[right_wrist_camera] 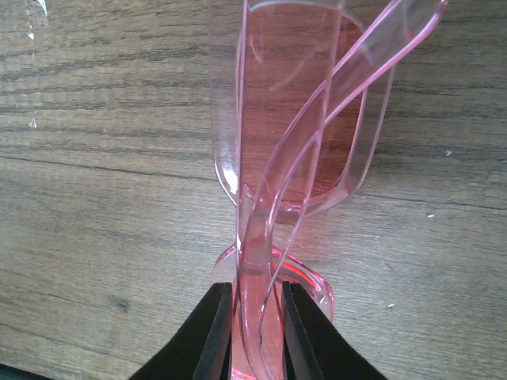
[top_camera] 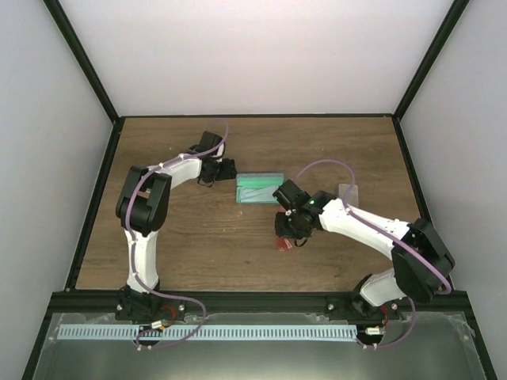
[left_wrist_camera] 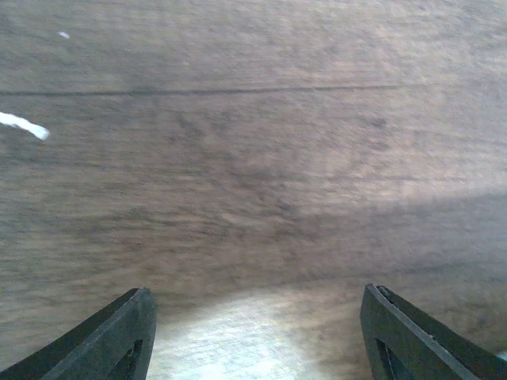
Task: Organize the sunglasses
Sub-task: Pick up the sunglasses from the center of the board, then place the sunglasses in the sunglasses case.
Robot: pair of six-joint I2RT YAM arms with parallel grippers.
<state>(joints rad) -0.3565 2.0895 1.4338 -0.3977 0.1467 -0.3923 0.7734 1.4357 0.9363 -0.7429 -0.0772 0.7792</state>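
The right claw pinches the pink sunglasses by their folded frame just short of the open case, probably to load them; the left claw hovers spread beside that case.

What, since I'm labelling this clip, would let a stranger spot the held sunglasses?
On the wooden table, find the right gripper, just nearer than the green-lined case. Pinched in it are the sunglasses: a translucent pink frame with rosy lenses, unlike the case and the pale cloth.
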